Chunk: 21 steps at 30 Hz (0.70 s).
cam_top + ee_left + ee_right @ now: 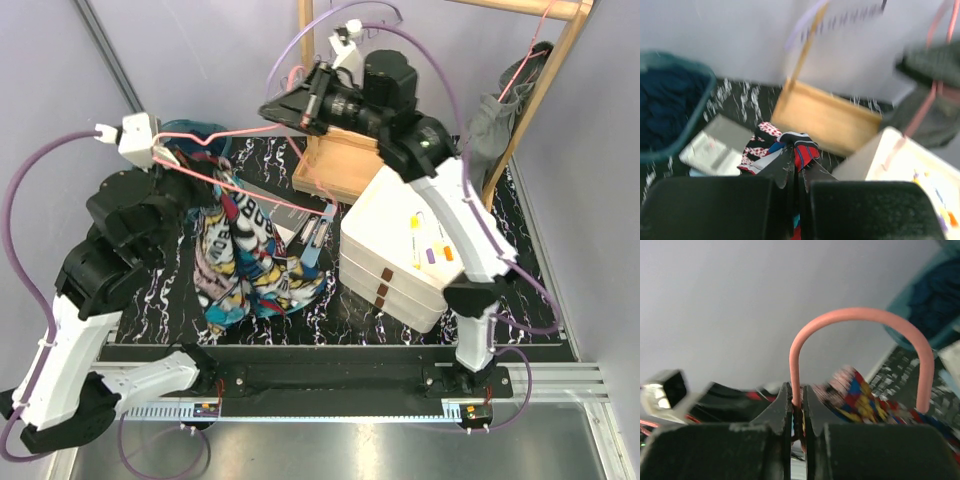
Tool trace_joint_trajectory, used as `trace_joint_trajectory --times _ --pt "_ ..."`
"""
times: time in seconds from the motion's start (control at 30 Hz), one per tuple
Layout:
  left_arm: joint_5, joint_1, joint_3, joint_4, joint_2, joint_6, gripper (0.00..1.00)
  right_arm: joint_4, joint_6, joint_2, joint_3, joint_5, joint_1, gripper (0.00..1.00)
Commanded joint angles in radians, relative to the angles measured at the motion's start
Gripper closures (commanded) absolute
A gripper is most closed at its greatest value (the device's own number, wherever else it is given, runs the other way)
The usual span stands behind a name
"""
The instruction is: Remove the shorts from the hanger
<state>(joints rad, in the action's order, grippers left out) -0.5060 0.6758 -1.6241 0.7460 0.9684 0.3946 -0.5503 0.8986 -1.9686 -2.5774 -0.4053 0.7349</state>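
This is a robotics lab test cell rather than a lived-in room. Plain pale lilac-grey partition walls point(200, 60) stand beyond the left gripper point(794, 160) and the right gripper point(797, 395), and a silver slotted aluminium rail point(540, 380) well behind them carries the arm bases. A loose purple cable point(8, 215) loops off the left arm, a black white-veined marble-print mat point(165, 305) lies beneath the grippers, and staged props sit around them: a light wooden rack frame point(543, 95) right of the right gripper and stacked white plastic boxes point(400, 250) nearer its base.
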Motion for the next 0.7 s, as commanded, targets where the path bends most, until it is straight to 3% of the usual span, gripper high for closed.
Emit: trace_joint_trajectory --times 0.0,0.17,0.33,0.5,0.67 --pt "-0.160 -0.001 -0.106 -0.405 0.013 -0.239 1.00 -0.192 -0.145 0.276 0.141 0.255 -0.023 1.00" --pt "-0.204 -0.005 -0.160 -0.705 0.119 -0.541 1.00 -0.302 -0.216 0.418 0.210 0.433 -0.106 1.00" --pt "-0.141 -0.083 -0.354 -0.838 0.266 -0.730 1.00 -0.361 -0.280 0.484 0.252 0.445 -0.140 1.00" --pt "0.010 -0.302 -0.514 -0.901 0.426 -0.689 1.00 -0.382 -0.335 0.494 0.238 0.445 -0.190 1.00" --pt "0.139 -0.496 -0.758 -0.928 0.611 -0.536 1.00 -0.411 -0.378 0.453 0.166 0.441 -0.229 1.00"
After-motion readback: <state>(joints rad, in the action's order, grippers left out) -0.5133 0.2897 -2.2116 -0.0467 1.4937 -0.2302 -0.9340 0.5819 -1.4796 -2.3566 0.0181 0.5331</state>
